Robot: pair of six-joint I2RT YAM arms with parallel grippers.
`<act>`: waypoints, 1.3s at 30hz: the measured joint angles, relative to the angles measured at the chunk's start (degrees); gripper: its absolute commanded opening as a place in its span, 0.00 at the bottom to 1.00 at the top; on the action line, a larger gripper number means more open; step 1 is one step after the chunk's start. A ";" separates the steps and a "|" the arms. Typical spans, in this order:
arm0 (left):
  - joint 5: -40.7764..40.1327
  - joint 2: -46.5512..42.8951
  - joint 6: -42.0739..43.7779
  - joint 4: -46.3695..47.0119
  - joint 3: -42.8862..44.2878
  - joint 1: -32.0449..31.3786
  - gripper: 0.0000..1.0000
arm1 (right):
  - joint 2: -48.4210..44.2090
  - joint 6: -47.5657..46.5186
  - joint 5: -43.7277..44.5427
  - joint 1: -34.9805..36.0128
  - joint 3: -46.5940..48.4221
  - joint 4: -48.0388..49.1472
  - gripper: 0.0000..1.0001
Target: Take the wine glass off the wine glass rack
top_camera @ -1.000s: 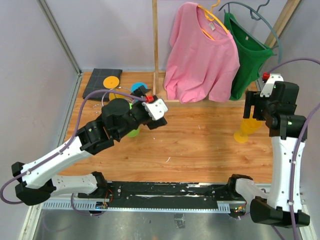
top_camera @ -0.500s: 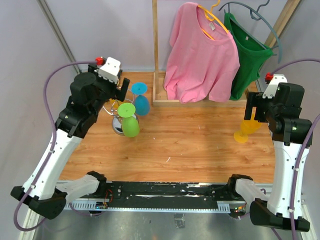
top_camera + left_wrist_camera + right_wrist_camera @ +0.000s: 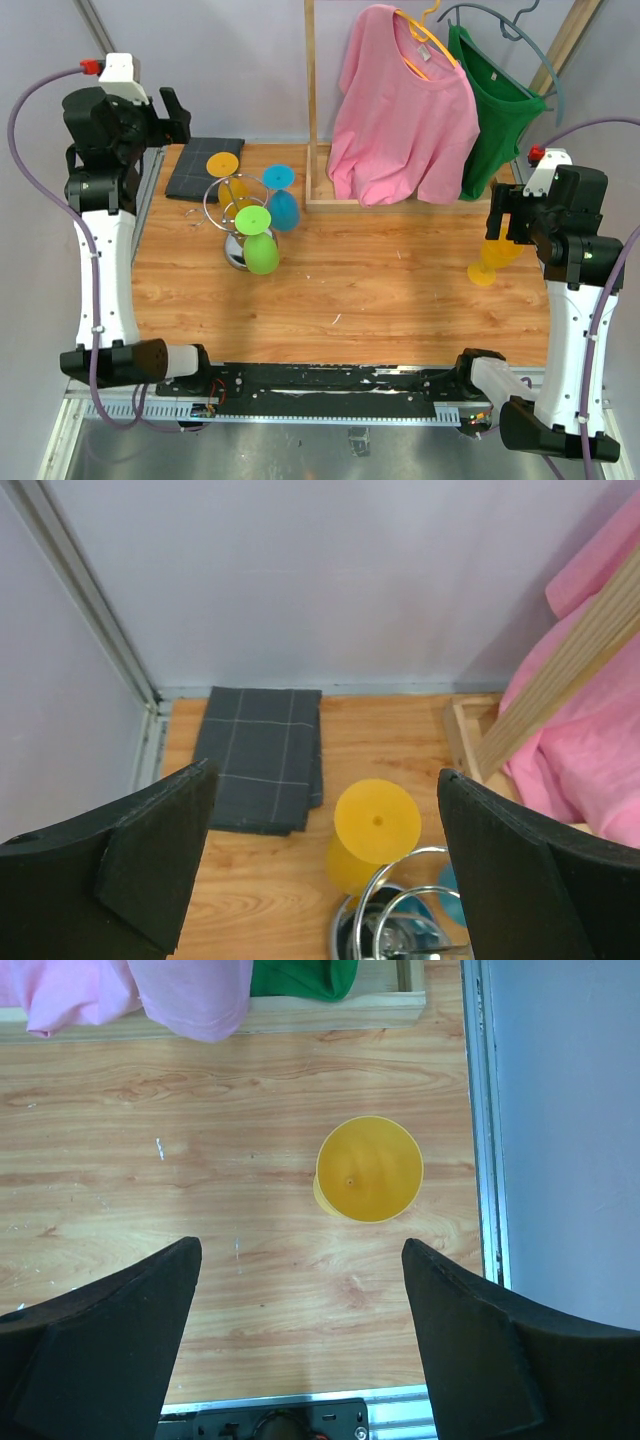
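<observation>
The chrome wine glass rack (image 3: 228,208) stands at the back left of the table. Three plastic wine glasses hang on it upside down: a yellow one (image 3: 224,170), a blue one (image 3: 281,196) and a green one (image 3: 257,241). My left gripper (image 3: 172,112) is open and empty, raised high behind and left of the rack. In the left wrist view the left gripper (image 3: 325,772) looks down on the yellow glass (image 3: 374,826) and the rack's wire loops (image 3: 398,895). My right gripper (image 3: 505,222) is open and empty above another yellow glass (image 3: 492,262), which stands on the table (image 3: 368,1168).
A folded dark grey cloth (image 3: 204,166) lies at the back left corner, behind the rack. A tall wooden clothes rack (image 3: 311,100) at the back carries a pink shirt (image 3: 402,115) and a green shirt (image 3: 495,100). A metal rail (image 3: 480,1120) edges the table's right side.
My left arm has swung from over the middle of the table to the back left and risen high above the rack, still empty. The right arm has barely moved.
</observation>
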 measured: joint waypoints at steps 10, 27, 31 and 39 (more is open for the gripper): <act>24.00 6.25 -22.88 0.15 -4.66 11.23 0.91 | 0.22 0.00 -0.68 0.00 -0.02 -0.04 0.85; 35.08 7.15 -49.88 20.74 -26.88 12.79 0.91 | -2.51 0.26 -10.73 0.00 -0.31 0.94 0.99; 34.75 7.23 -51.56 23.28 -27.58 12.79 0.90 | -2.75 0.48 -12.87 0.00 -0.31 2.05 0.98; 33.42 8.11 -54.71 27.21 -30.38 12.79 0.89 | -2.64 0.46 -13.94 0.00 -0.31 2.27 0.99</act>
